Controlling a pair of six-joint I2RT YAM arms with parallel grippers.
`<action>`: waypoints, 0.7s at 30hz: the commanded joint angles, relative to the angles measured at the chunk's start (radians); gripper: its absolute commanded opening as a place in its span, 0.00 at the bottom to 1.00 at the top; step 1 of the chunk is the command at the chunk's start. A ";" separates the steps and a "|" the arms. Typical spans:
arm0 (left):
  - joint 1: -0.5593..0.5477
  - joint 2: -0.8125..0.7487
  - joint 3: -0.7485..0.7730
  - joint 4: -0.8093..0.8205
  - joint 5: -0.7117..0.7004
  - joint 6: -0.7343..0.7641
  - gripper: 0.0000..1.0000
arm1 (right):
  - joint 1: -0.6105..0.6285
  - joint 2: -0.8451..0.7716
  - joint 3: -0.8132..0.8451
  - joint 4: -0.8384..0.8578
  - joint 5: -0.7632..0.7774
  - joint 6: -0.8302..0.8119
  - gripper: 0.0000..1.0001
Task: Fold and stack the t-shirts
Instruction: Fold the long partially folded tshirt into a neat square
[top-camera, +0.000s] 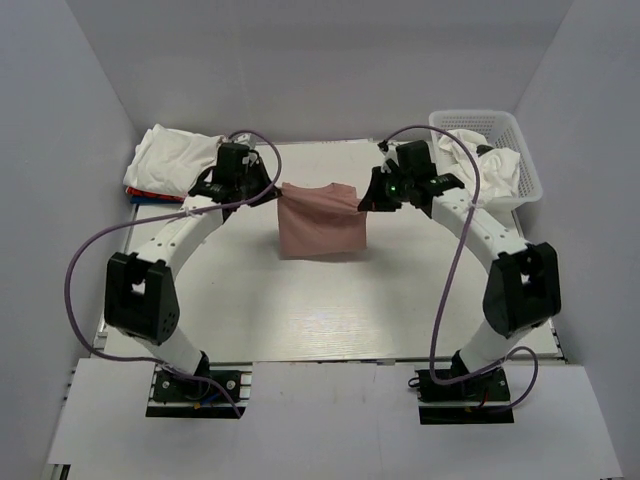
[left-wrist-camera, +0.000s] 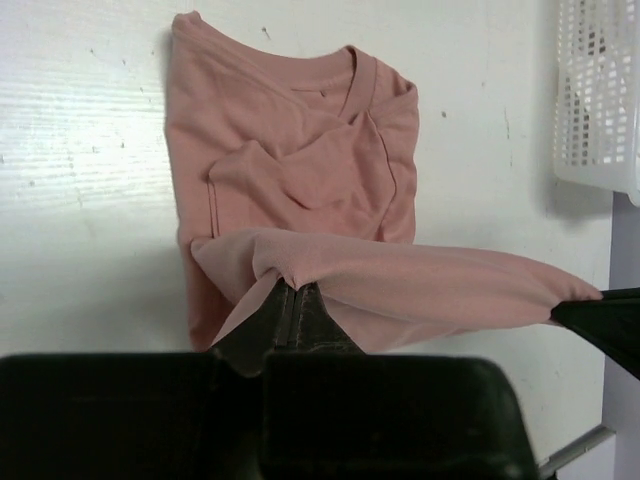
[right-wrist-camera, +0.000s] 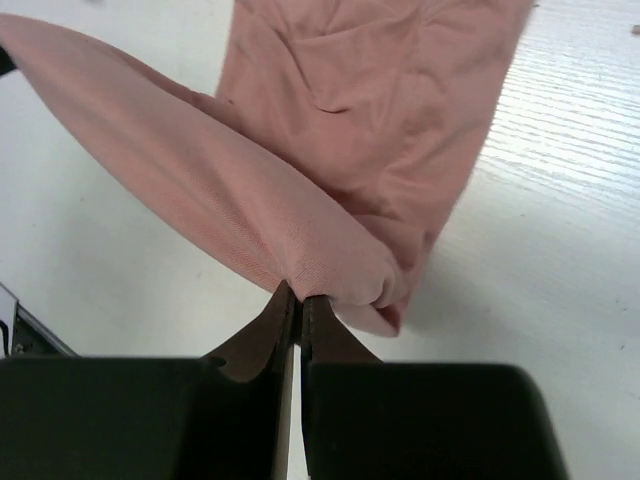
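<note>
We see the pink t-shirt (top-camera: 322, 228) on the table (top-camera: 300, 320), left of the white basket (top-camera: 522, 150). The left claw (left-wrist-camera: 296, 298) and right claw (right-wrist-camera: 297, 297) each pinch its lifted edge, the right one nearer the basket.

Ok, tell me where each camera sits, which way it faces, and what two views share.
Top external: above and behind the bases, looking down on the table; both arms show, left gripper and right gripper holding the pink t-shirt.
Left wrist: on the left arm, facing past its own fingers over the shirt toward the white basket.
Right wrist: on the right arm, facing past its own fingers at the shirt's lifted edge.
Shared: both wrist views show the same lifted edge, from opposite ends.
</note>
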 joint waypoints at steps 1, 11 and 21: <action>0.019 0.051 0.101 0.010 -0.055 0.031 0.00 | -0.028 0.082 0.094 -0.024 -0.003 -0.022 0.00; 0.060 0.370 0.360 -0.027 -0.030 0.031 0.00 | -0.099 0.388 0.364 0.015 -0.070 0.003 0.00; 0.130 0.657 0.627 -0.047 0.025 0.009 0.35 | -0.134 0.718 0.678 0.156 -0.247 -0.025 0.36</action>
